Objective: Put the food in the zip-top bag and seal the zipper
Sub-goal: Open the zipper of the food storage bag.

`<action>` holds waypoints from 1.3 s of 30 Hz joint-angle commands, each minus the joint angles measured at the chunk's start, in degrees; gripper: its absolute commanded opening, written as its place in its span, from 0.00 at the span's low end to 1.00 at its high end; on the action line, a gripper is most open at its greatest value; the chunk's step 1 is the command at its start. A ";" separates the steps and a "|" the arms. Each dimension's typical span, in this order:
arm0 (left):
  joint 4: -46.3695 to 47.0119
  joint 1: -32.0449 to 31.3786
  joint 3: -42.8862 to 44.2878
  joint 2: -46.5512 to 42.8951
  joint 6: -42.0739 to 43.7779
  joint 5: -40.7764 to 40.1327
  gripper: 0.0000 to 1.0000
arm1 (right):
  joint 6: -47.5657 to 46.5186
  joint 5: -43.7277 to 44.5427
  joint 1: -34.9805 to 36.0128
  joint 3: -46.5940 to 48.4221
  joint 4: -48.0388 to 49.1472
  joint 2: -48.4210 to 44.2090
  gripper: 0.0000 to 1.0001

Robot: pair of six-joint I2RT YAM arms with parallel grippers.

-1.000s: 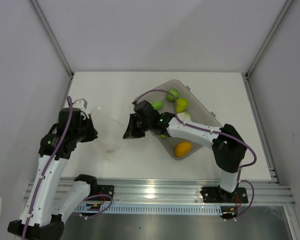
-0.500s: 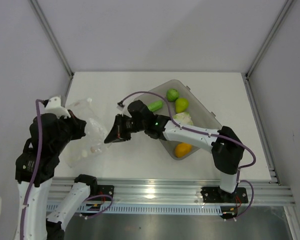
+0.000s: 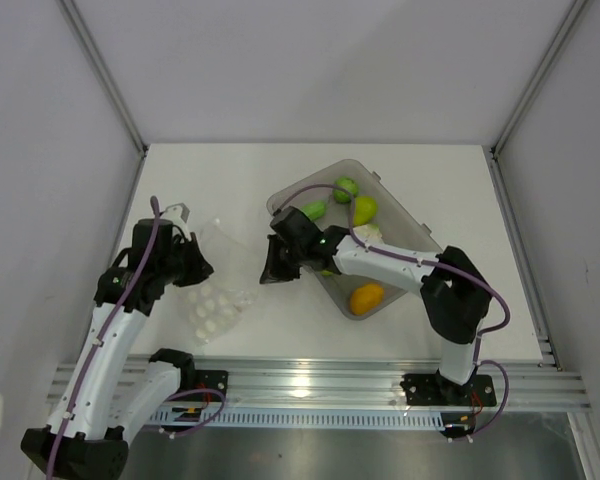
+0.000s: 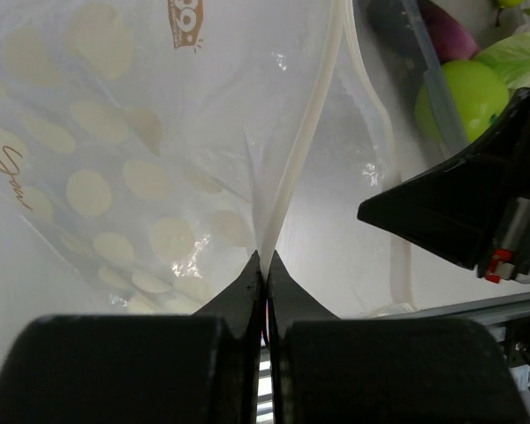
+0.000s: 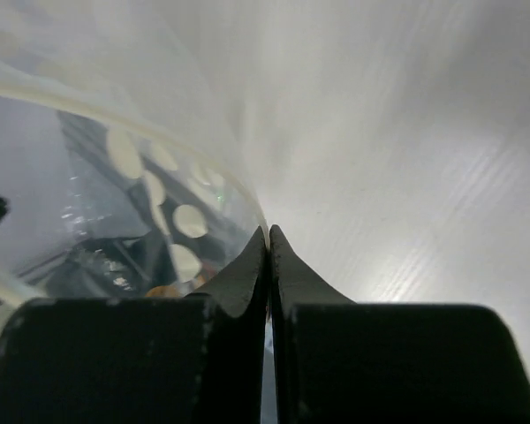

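The zip-top bag (image 3: 220, 295), clear with pale dots, hangs between my two grippers above the white table. My left gripper (image 3: 202, 268) (image 4: 265, 256) is shut on its mouth edge, and the zipper (image 4: 309, 132) runs straight up from the jaw tips. My right gripper (image 3: 266, 270) (image 5: 268, 230) is shut too, with the bag's rim strip (image 5: 88, 110) curving into its tips. The food sits in the grey bin (image 3: 420, 235): a green apple (image 3: 346, 188), cucumber (image 3: 314, 210), pear (image 3: 364, 209), cauliflower (image 3: 370, 233) and orange citrus (image 3: 366, 297). An eggplant (image 4: 442, 35) shows in the left wrist view.
The bin stands at an angle right of centre, under my right forearm. White walls close in the table on the left, back and right. A metal rail runs along the near edge by the arm bases.
Half a second ago the left arm stood higher and further left with the bag; it has come back down. The right gripper reached left, then drew back toward the bin.
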 commanded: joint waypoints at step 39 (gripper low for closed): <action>10.63 -0.20 -1.78 -2.71 -2.46 11.77 0.01 | -15.38 27.63 -2.00 11.94 -18.90 -18.16 0.99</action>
